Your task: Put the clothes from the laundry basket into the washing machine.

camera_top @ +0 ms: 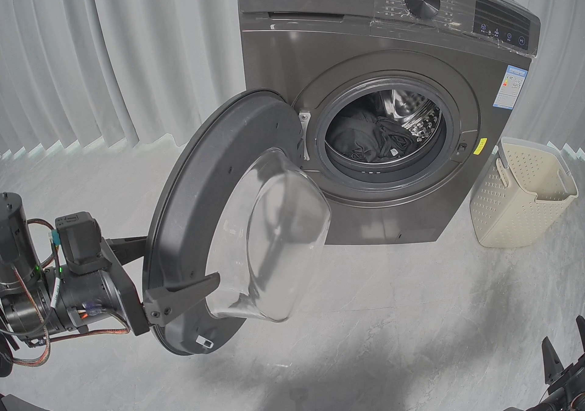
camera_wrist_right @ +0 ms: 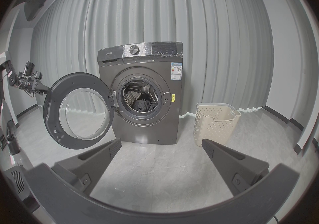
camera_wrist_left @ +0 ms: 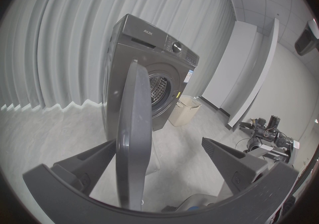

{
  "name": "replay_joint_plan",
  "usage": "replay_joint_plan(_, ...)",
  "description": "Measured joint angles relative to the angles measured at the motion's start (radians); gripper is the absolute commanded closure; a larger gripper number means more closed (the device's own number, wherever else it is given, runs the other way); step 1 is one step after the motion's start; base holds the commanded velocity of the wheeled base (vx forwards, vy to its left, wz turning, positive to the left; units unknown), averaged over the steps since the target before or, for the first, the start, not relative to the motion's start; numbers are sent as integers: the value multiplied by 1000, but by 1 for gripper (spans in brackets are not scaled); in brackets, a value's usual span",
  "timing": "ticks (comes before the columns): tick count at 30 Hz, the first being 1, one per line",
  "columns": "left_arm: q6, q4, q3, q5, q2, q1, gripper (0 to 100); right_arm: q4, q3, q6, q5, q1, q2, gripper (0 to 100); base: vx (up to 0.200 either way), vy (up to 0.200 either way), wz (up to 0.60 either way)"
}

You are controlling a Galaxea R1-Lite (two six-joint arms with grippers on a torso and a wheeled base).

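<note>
Dark clothes (camera_top: 372,137) half-hidden in drum (camera_top: 420,117) | left pincer (camera_wrist_left: 159,141) released astride door (camera_wrist_left: 133,128) | right pincer (camera_wrist_right: 161,141) released

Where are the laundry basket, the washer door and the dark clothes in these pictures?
laundry basket (camera_top: 509,211): head view, on its perforated side wall.
washer door (camera_top: 195,187): head view, on its grey ring beside the glass.
dark clothes (camera_top: 365,138): head view, on the pile inside the drum.
</note>
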Motion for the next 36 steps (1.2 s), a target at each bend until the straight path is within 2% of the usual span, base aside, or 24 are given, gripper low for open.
replay_joint_plan(6, -31, -4, -55, 6, 22, -84, 0, 0, 0, 0, 0, 1, 0, 0, 0, 0, 0)
replay_joint_plan(11, -98, -32, -77, 7, 31, -130, 0, 0, 0, 0, 1, 1, 0, 0, 0, 0, 0)
replay_joint_plan(16, -112, -79, -93, 21, 35, -136, 0, 0, 0, 0, 0, 0, 0, 0, 0, 0, 0)
replay_joint_plan(18, -112, -86, -101, 48, 35, -132, 0, 0, 0, 0, 0, 0, 0, 0, 0, 0, 0)
replay_joint_plan(21, -111, -94, -117, 117, 35, -117, 0, 0, 0, 0, 0, 0, 0, 0, 0, 0, 0)
replay_joint_plan(24, -105, -98, -129, 153, 34, -76, 0, 0, 0, 0, 0, 0, 0, 0, 0, 0, 0)
replay_joint_plan(27, -97, -98, -136, 162, 34, -27, 0, 0, 0, 0, 0, 0, 0, 0, 0, 0, 0)
replay_joint_plan(32, -66, -95, -145, 167, 35, 75, 0, 0, 0, 0, 0, 1, 0, 0, 0, 0, 0)
replay_joint_plan(36, -51, -89, -147, 168, 46, 124, 0, 0, 0, 0, 0, 1, 0, 0, 0, 0, 0)
